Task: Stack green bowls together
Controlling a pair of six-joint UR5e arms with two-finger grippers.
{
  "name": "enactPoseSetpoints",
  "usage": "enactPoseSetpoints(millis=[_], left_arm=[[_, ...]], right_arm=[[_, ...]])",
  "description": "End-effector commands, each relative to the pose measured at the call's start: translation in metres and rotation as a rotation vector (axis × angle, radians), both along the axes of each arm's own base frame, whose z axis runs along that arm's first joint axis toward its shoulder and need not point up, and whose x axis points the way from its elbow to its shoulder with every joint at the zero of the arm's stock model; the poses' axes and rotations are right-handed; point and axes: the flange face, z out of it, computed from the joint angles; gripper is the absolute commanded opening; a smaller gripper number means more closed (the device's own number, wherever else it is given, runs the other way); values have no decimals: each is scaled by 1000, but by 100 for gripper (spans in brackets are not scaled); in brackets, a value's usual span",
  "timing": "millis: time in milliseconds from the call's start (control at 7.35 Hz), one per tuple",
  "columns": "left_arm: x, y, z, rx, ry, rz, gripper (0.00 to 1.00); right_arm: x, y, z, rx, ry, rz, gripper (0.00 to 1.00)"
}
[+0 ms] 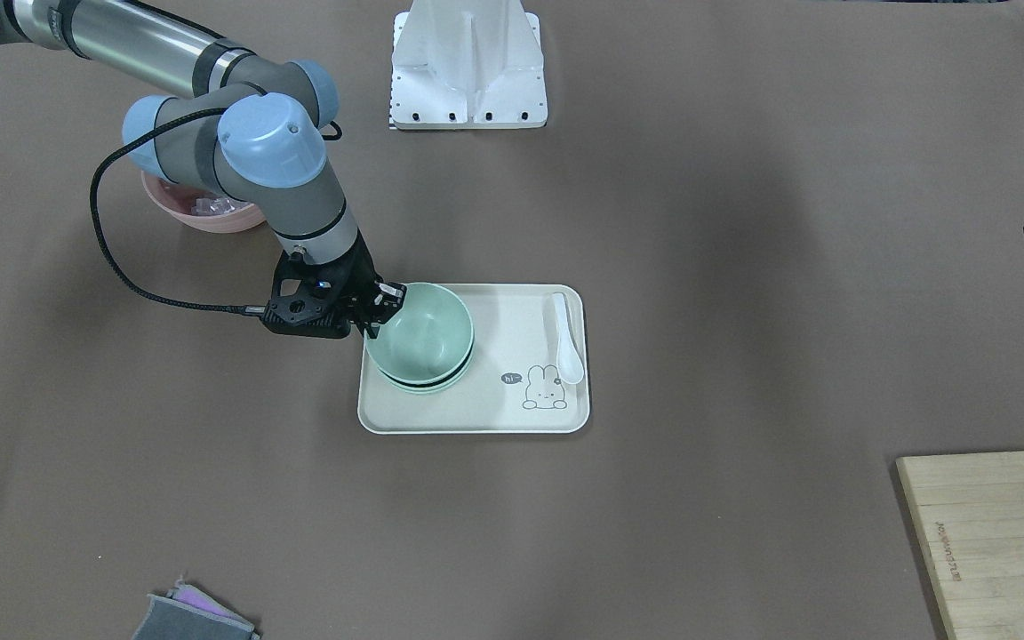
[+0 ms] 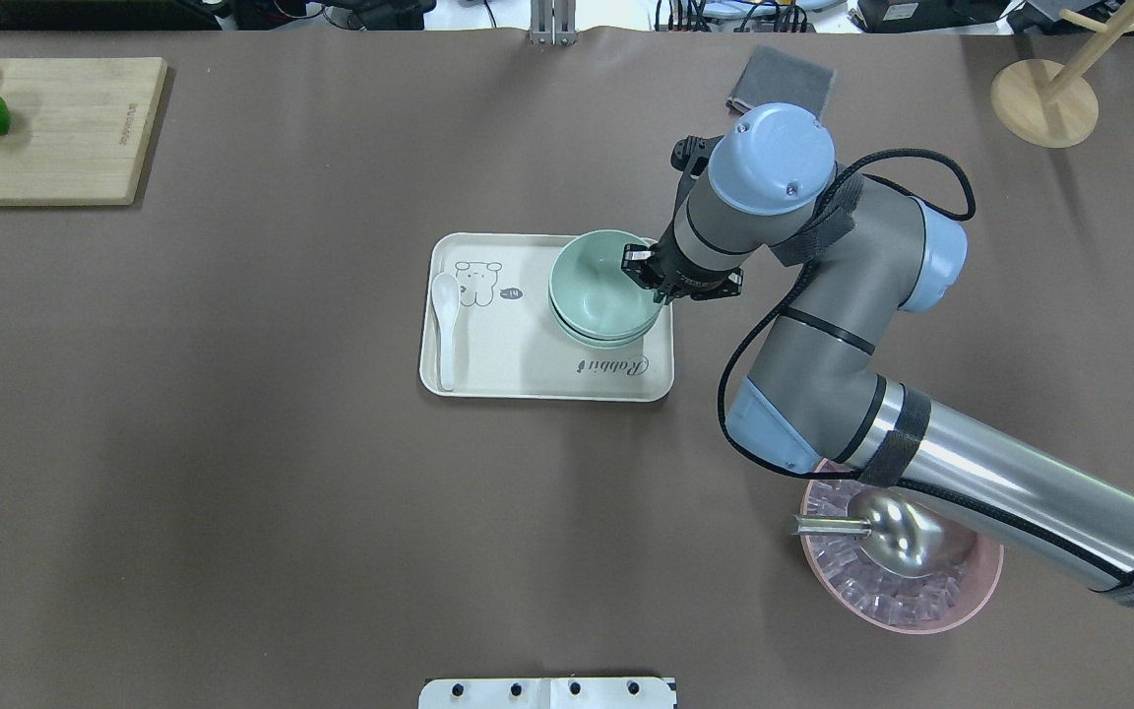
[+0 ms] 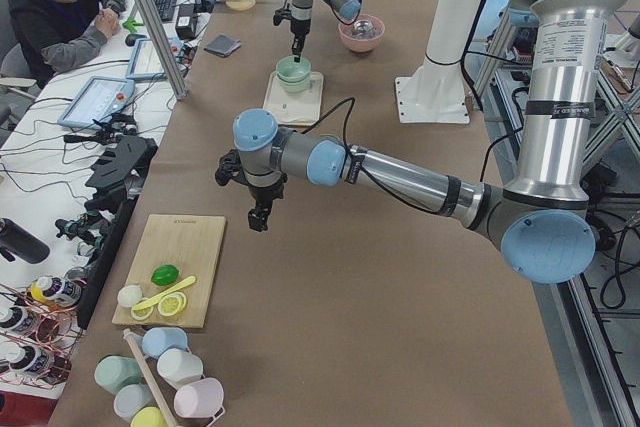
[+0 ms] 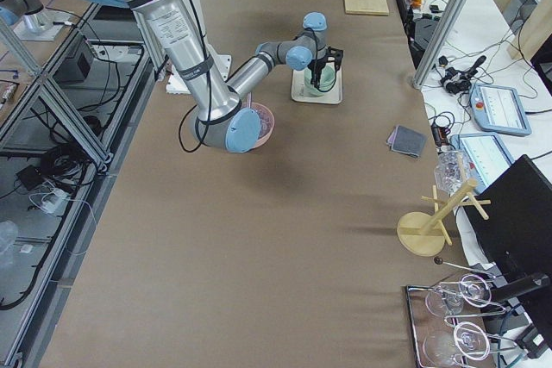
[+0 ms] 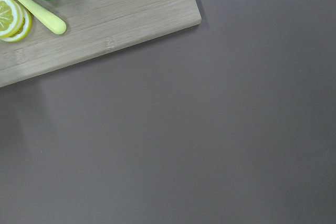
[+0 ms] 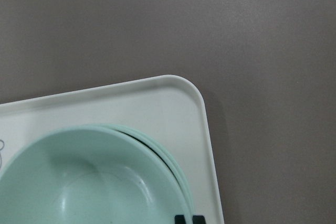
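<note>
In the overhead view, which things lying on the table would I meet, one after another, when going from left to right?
Pale wooden cutting board → white spoon → stack of pale mint-green round bowls → large pink round bowl → round wooden stand.

Robotics lab. Left arm [image 3: 400, 175] and right arm [image 4: 259, 62] flank white pedestal [image 3: 432, 97] on brown-covered surface [image 3: 330, 277]. Aluminium frame post [image 3: 150, 17]. Floor cables [image 4: 52, 165]. Operator [image 3: 55, 7] at side bench, 10 o'clock, with tablet [image 3: 97, 100].
</note>
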Motion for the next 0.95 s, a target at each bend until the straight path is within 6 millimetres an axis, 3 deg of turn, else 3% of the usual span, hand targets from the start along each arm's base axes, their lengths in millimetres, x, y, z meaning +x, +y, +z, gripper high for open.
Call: enactPoseSetpoints(millis=[0,816], left_arm=[[0,0,1,-2,0,0,98],[0,0,2,-6,0,-2,98]], right_arm=[[-1,0,0,5,3,4,0],[-8,5,0,9,0,-7,0]])
